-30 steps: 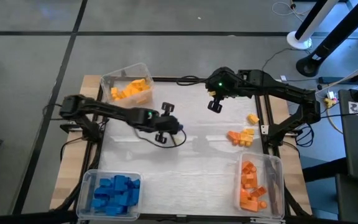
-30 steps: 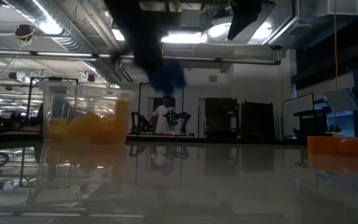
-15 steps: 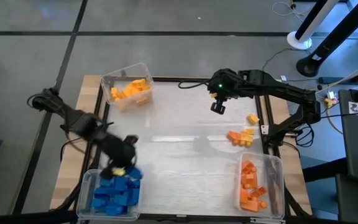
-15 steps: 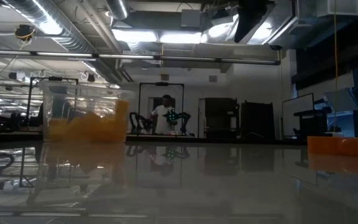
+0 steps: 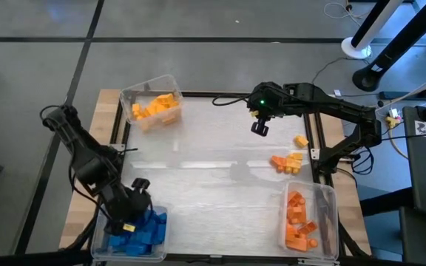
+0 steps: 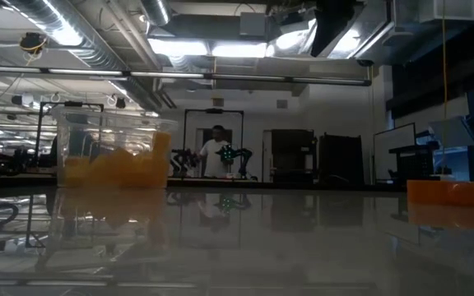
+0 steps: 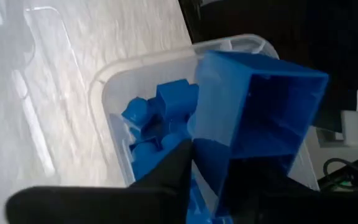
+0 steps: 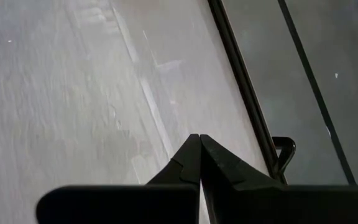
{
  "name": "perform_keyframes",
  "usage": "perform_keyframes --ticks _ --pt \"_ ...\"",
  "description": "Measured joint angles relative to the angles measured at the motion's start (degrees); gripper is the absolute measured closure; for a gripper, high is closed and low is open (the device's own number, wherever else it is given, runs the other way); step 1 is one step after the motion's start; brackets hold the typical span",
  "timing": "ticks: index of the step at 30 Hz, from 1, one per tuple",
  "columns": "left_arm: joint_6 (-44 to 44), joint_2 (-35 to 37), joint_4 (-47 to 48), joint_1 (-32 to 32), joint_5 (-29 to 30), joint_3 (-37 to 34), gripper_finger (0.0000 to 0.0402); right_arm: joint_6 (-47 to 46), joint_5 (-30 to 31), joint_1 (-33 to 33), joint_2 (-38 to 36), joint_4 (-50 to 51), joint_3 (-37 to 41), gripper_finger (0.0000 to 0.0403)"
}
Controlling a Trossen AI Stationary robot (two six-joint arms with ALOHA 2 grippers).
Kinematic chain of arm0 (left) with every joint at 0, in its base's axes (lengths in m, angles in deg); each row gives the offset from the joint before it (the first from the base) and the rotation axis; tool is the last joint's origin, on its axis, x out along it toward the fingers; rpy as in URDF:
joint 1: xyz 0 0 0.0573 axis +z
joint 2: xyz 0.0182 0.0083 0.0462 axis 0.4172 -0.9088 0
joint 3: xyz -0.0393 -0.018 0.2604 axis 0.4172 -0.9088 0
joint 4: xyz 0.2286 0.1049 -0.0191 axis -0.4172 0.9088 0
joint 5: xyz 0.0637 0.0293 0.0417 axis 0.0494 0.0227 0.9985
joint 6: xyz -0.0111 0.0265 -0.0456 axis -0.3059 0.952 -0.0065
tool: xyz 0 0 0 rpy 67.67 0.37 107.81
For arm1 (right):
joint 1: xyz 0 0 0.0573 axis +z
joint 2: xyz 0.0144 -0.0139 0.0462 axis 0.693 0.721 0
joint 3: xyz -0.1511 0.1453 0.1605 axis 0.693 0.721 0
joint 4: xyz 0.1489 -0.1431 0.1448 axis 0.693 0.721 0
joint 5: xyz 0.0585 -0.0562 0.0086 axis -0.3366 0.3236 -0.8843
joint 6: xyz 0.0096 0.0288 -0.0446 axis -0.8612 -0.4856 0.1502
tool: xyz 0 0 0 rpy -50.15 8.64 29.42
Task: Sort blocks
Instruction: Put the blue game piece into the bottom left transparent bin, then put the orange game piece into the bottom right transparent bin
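Observation:
My left gripper (image 5: 134,212) hangs over the clear bin (image 5: 100,222) of blue blocks at the table's near left corner. A blue block (image 7: 253,118) sits between its fingers, with the bin's rim (image 7: 104,93) and the blue blocks in it below. My right gripper (image 5: 259,128) hovers shut over the far middle of the table, holding nothing; its fingertips (image 8: 199,140) meet. Loose orange and yellow blocks (image 5: 287,161) lie on the table near the right edge, with one yellow block (image 5: 300,140) a little farther back. My left gripper has the blue block between its two fingers. One finger (image 7: 176,165) lies against the block's side wall (image 7: 207,155); the block hides the other finger. The fingers slant down from above. The block is clear of the bin and tilted, its hollow underside (image 7: 272,106) toward the wrist camera.
A clear bin of yellow blocks (image 5: 151,103) stands at the far left corner and shows in the low view (image 6: 113,156). A clear bin of orange blocks (image 5: 309,222) stands at the near right. The table's middle is bare.
My left gripper has swung from the table's middle toward the near left corner, turning as it went. It carried the blue block along and now hangs over the bin of blue blocks.

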Motion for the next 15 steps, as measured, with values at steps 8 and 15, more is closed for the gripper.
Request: perform_keyframes --ticks 8,15 --pt "-0.1 -1.21 1.3 -0.19 -0.01 0.0 0.0275 0.14 -2.74 -0.04 0.0 0.32 0.0 0.0395" --pt "2.54 -1.2 5.77 -0.19 0.0 0.0 0.026 1.67 -3.94 -0.04 0.77 5.18 0.01 0.0395"
